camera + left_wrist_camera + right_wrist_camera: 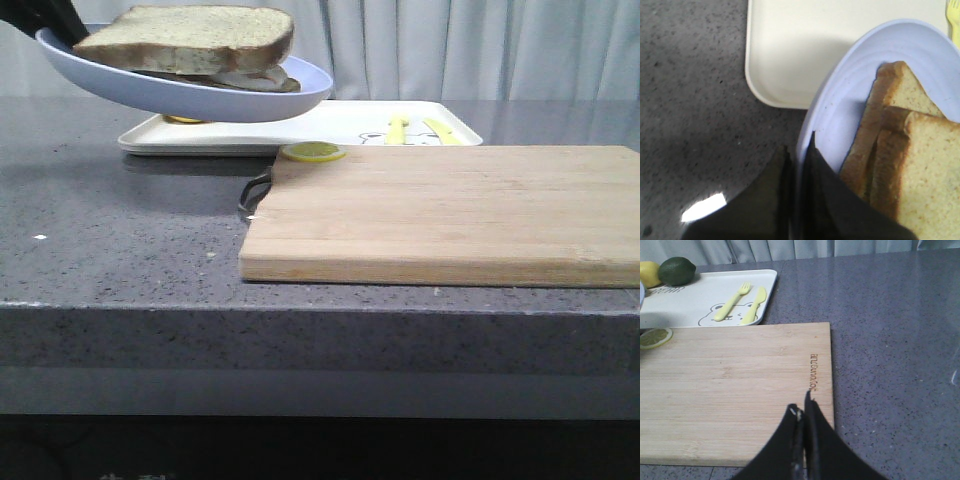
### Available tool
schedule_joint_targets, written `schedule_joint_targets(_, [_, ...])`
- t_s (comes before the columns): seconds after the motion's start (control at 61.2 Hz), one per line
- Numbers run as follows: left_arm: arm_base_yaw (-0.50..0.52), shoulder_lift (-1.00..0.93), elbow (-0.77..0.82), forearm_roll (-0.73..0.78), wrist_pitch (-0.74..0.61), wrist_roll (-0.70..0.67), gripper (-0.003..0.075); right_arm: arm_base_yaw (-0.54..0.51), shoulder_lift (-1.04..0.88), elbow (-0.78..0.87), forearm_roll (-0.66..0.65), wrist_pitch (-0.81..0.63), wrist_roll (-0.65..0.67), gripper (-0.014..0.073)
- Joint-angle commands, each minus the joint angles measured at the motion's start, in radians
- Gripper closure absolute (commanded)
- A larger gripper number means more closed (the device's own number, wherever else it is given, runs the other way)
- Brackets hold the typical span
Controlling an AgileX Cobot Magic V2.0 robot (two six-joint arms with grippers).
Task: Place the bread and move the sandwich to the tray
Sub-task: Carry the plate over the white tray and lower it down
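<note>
The sandwich sits on the round pale blue plate (200,97), which hangs tilted in the air over the left end of the white tray (340,122). The thick bread slice (190,35) lies on top, with a bit of white egg (255,80) under it. My left gripper (799,145) is shut on the plate's rim (865,65), beside the stacked bread slices (930,170), above the tray's corner (800,45). It shows dark at the far left in the front view (45,15). My right gripper (801,405) is shut and empty over the cutting board (730,385).
The wooden cutting board (450,210) lies in front of the tray, with a lemon slice (312,152) on its far left corner. A yellow fork (732,302) and knife (755,304) lie on the tray (700,295); a lemon (647,272) and avocado (676,270) sit at its far end.
</note>
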Motion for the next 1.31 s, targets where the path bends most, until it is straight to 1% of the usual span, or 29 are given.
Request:
schedule_joint_targets(0.0, [-0.012, 0.028, -0.144, -0.107, -0.007, -0.016, 0.0741, -0.002, 0.007, -0.028, 0.013, -0.077, -0.004, 0.0655])
schedule_joint_targets(0.098, [-0.025, 0.147, -0.309, -0.131, 0.021, -0.031, 0.0741, -0.002, 0.007, -0.028, 0.013, -0.077, -0.004, 0.0655])
schedule_joint_targets(0.196, [-0.042, 0.243, -0.449, -0.131, 0.051, -0.056, 0.0741, -0.002, 0.007, -0.028, 0.013, -0.077, -0.004, 0.0655])
schedule_joint_targets(0.392, [-0.070, 0.468, -0.784, -0.129, 0.100, -0.107, 0.0741, -0.002, 0.007, -0.028, 0.013, -0.071, -0.004, 0.0655])
schedule_joint_targets(0.588, [-0.068, 0.636, -1.051, -0.129, 0.174, -0.152, 0.0741, -0.002, 0.007, -0.028, 0.013, -0.066, -0.004, 0.0655])
schedule_joint_targets(0.719, [-0.068, 0.687, -1.101, -0.129, 0.171, -0.152, 0.0740, -0.002, 0.007, -0.028, 0.013, -0.066, -0.004, 0.0655])
schedule_joint_targets(0.85, [-0.068, 0.703, -1.099, -0.129, 0.153, -0.152, 0.0740, -0.002, 0.007, -0.028, 0.013, -0.066, -0.004, 0.0655])
schedule_joint_targets(1.095, [-0.068, 0.720, -1.099, -0.118, 0.072, -0.145, 0.0740, -0.002, 0.007, -0.028, 0.013, -0.066, -0.004, 0.0655])
schedule_joint_targets(1.291, [-0.070, 0.738, -1.099, -0.134, 0.063, -0.129, 0.0740, -0.002, 0.007, -0.028, 0.013, -0.066, -0.004, 0.0655])
